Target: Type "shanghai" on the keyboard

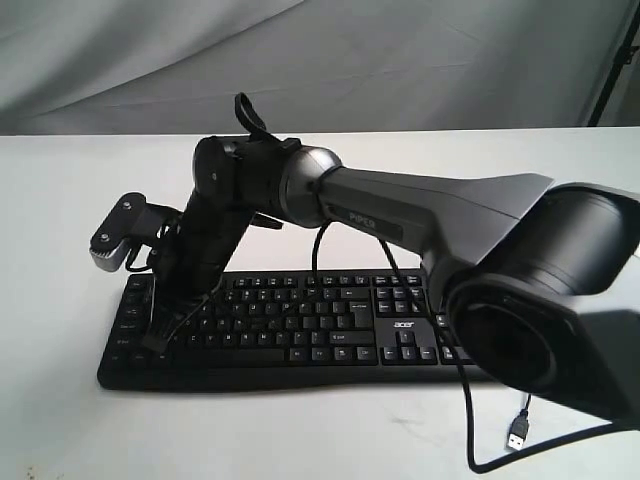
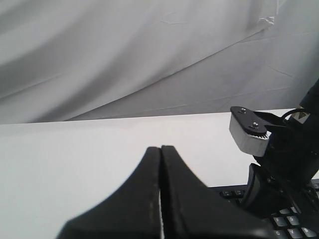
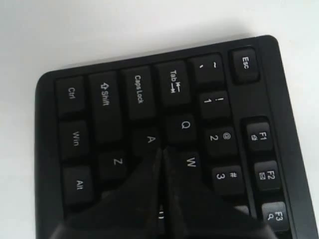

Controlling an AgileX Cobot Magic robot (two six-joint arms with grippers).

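White tabletop [image 1: 60, 230], grey cloth backdrop [image 1: 400, 60] behind it. I count one keyboard [image 1: 330, 320], lying flat around the middle of the table in view, and one corded USB plug [image 1: 517, 436] loose on the table near the number-pad end. Grippers: two. Right gripper [image 3: 160, 153] has its jaws pressed together, holding nothing, tips over the keys by A and W; I cannot tell whether they touch. Left gripper [image 2: 160, 152] is likewise closed and empty, with bare table beyond it.

We note matt black plastic on the keyboard [image 1: 300, 322], a smooth matt white table [image 1: 60, 200], a creased grey cloth backdrop [image 1: 300, 60], and satin black arm casing [image 1: 450, 205].
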